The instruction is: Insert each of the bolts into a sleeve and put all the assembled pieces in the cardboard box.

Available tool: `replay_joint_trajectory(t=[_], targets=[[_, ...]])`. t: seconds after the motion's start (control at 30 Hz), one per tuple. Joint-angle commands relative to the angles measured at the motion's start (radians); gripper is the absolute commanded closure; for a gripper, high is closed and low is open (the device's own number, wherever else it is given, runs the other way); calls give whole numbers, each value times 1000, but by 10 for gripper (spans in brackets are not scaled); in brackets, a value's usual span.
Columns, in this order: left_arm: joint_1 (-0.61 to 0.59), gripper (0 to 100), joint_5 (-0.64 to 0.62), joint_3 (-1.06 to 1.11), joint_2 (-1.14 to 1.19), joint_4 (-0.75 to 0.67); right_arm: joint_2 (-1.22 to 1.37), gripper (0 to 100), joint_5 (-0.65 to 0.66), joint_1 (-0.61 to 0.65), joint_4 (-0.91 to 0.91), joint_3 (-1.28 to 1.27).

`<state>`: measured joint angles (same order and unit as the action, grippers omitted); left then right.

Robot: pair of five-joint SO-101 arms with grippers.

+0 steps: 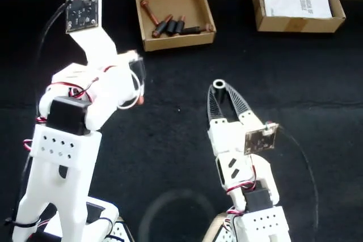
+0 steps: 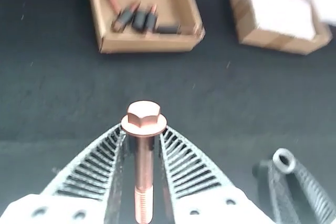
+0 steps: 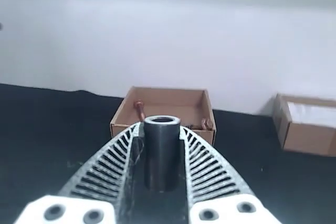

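Note:
My left gripper [image 2: 143, 130] is shut on a copper bolt [image 2: 142, 156], hex head outward, held above the black table. In the high view the left gripper [image 1: 138, 86] hangs at mid-left with the bolt's head [image 1: 140, 100] peeking out. My right gripper [image 3: 161, 128] is shut on a dark sleeve [image 3: 161, 153] that stands upright with its bore open. From above, that sleeve [image 1: 219, 85] sits at the tips of the right gripper [image 1: 220, 90] near the table's centre. The cardboard box [image 1: 178, 42] at the back holds several dark assembled pieces [image 1: 170, 26] and a loose bolt [image 1: 150, 12].
A second cardboard box [image 1: 298, 24] with a printed paper sheet inside stands at the back right, also seen as the second box [image 3: 307, 139] beside a white wall. Black table cloth [image 1: 181, 123] lies open between the two grippers and the boxes.

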<state>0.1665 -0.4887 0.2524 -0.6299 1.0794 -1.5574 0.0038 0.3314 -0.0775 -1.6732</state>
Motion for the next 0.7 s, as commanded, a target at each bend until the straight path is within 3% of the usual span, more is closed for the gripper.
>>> replay_joint_trajectory(t=[0.0, 0.37, 0.47, 0.67], targets=[[53, 991, -11, 25, -35, -178, -12, 991, 14, 4, -65, -110], [260, 991, -9, 297, -25, -773, -5, 991, 11, 1, -58, -133], [294, 991, -6, 297, -25, -810, -4, 991, 11, 1, -58, -133], [352, 991, 114, 265, -25, -810, -2, 991, 9, 1, -41, -133]])
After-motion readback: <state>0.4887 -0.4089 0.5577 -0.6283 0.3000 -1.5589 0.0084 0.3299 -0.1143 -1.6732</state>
